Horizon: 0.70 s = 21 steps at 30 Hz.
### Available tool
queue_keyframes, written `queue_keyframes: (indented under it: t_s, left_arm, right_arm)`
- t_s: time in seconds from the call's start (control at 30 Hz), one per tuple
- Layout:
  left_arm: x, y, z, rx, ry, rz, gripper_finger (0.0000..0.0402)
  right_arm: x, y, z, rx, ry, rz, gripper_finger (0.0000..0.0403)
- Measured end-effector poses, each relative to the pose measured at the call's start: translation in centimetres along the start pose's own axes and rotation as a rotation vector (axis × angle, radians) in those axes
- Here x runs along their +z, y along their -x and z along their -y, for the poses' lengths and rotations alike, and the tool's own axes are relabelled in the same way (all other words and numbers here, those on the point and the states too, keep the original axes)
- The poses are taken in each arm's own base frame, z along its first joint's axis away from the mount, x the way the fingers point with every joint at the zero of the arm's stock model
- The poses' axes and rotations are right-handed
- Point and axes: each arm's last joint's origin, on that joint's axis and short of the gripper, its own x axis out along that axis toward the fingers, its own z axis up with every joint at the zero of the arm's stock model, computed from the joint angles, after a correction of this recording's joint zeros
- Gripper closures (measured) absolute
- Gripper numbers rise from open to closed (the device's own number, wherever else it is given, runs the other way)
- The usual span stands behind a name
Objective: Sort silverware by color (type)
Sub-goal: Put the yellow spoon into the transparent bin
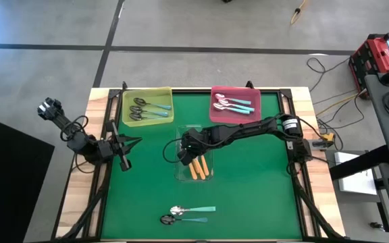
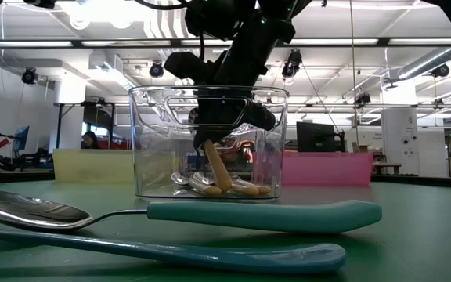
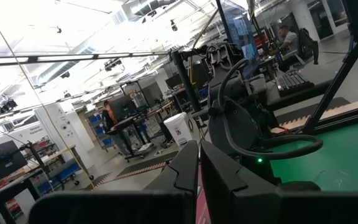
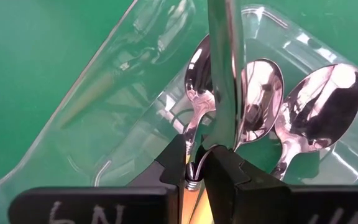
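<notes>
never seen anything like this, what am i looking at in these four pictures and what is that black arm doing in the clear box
This is a two-armed robot at a green table, sorting small spoons by handle colour. One picture looks straight down, one looks level across the table, and two come from cameras on the arms' wrists.

On the table: a yellow tray holding dark-bowled spoons, a pink tray holding shiny teal-handled spoons, and a clear tray holding orange-handled spoons. Two teal-handled spoons lie loose near the front edge.

The right gripper reaches into the clear tray, its fingers closed on an orange-handled spoon that hangs tilted over the others. The left gripper waits shut at the table's left side, holding nothing.
</notes>
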Motion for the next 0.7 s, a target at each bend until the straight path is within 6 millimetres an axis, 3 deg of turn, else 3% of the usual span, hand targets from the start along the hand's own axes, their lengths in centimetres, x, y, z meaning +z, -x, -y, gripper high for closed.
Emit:
queue_keyframes:
  t_s: [0.7]
  left_arm:
    - [-0.01,0.00,0.00,0.000,-0.002,-0.001,0.0401]
  right_arm:
    - [0.12,0.00,0.10,-0.034,0.007,0.040,0.0369]
